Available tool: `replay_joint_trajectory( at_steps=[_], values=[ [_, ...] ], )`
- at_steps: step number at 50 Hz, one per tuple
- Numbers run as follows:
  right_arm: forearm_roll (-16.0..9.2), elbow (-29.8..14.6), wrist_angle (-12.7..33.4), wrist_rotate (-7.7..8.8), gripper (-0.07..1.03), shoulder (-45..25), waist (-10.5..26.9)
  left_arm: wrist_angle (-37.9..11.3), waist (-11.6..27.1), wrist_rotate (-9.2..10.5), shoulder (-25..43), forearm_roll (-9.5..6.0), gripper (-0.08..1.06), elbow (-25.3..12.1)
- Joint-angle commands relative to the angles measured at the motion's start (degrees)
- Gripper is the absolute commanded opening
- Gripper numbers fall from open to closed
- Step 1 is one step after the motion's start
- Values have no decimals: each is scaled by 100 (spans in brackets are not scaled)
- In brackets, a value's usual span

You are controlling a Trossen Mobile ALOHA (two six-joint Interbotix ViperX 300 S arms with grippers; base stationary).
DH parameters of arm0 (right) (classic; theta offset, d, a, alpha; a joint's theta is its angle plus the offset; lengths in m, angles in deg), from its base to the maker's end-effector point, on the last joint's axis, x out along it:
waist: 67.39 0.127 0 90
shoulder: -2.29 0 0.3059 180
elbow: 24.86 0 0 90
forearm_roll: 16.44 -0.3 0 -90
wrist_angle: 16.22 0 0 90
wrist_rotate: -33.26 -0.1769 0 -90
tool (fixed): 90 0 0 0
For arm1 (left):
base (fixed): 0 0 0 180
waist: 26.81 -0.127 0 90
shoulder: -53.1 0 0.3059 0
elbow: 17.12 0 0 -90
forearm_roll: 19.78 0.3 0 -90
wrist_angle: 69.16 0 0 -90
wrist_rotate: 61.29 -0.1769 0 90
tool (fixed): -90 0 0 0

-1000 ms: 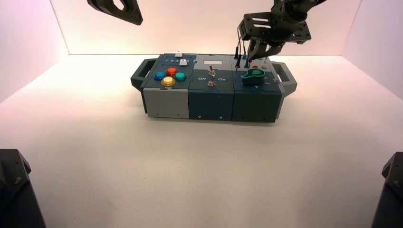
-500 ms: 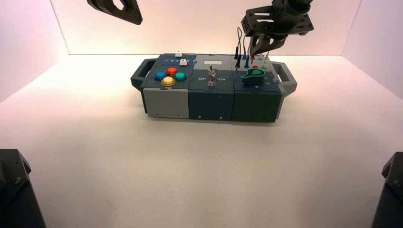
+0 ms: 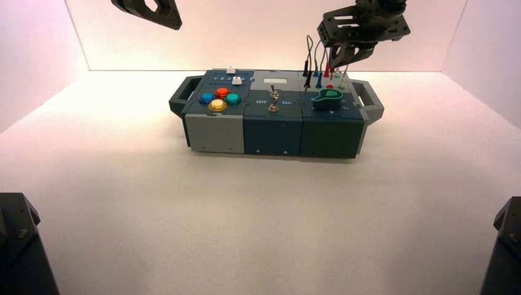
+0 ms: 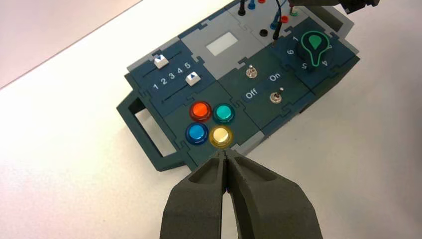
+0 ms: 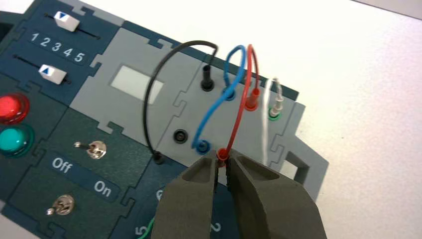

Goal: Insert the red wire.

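My right pincer (image 5: 222, 158) gripped the red wire's (image 5: 240, 115) near plug above the box.
My pincer was closed tight on that plug, over the box's right part; the front red socket (image 3: 330, 86) lay uncovered, so the step was lining up, and the next move called for a straight push down. The blue wire (image 5: 217, 105) stood close beside, leaving little sideways room; the white wire (image 5: 265, 124) flanked the other side. Beyond, the far plug (image 5: 252, 99) sat near the back edge. My left pincer (image 4: 225, 153) waited, raised by the buttons (image 4: 209, 124).

Blk claws (image 5: 239, 191), tapered, w/ cutouts; blk arm parts, rnd screws.
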Motion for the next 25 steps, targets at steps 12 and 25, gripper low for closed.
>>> replay_joint_trajectory(
  at_steps=[12, 25],
  values=[
    [35, -132, -229, 18, -2, 114, -53, 88, -44, -35, -62, 18, -3, -44],
    [35, -105, -229, 0, -2, 53, -53, 88, -44, -26, -70, 18, -3, -44]
  ],
)
